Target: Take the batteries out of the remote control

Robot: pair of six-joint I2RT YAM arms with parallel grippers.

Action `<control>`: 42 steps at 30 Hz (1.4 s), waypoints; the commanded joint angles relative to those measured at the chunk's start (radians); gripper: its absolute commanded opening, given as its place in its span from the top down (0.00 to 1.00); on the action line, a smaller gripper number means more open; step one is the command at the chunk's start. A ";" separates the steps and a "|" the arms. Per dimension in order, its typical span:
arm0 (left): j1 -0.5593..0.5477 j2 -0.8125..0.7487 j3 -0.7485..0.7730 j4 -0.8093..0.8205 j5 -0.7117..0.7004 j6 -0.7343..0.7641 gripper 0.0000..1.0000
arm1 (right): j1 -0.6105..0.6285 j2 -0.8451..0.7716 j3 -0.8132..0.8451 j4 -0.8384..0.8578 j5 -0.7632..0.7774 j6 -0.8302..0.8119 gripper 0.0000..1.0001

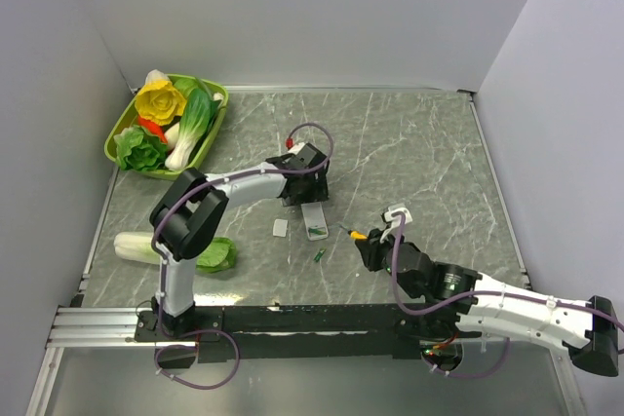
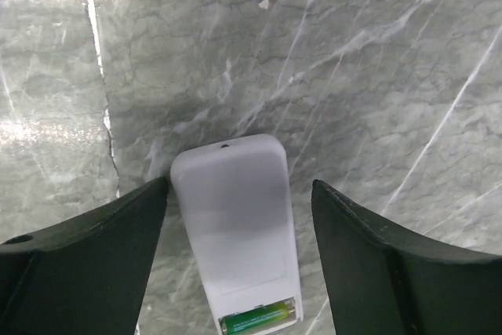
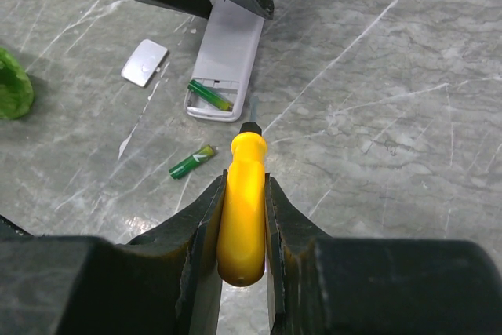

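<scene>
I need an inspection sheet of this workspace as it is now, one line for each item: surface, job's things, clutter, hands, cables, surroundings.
surface: grey marble-pattern table; no spill seen.
job's things: remote control lies with its compartment open, one battery inside; a second battery lies loose on the table near it.
clutter: white cover piece; leafy vegetable; green basket of vegetables in the far left corner.
hands: left hand open, astride the remote control; right hand shut on the yellow screwdriver.
cables: purple cable looped on each arm, clear of the job's things.
surroundings: plain grey walls.
</scene>
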 commanded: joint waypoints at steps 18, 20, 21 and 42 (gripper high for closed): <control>-0.058 0.141 0.164 -0.226 -0.149 -0.018 0.38 | -0.003 -0.067 -0.033 0.026 -0.021 -0.032 1.00; -0.060 0.155 0.161 -0.207 -0.116 -0.019 0.42 | -0.003 -0.079 -0.036 0.023 -0.022 -0.029 1.00; -0.060 0.150 0.153 -0.194 -0.106 -0.021 0.46 | -0.005 -0.079 -0.039 0.031 -0.029 -0.032 1.00; 0.090 -0.215 -0.475 1.023 0.532 -0.122 0.98 | -0.005 0.094 -0.019 0.232 -0.127 -0.045 1.00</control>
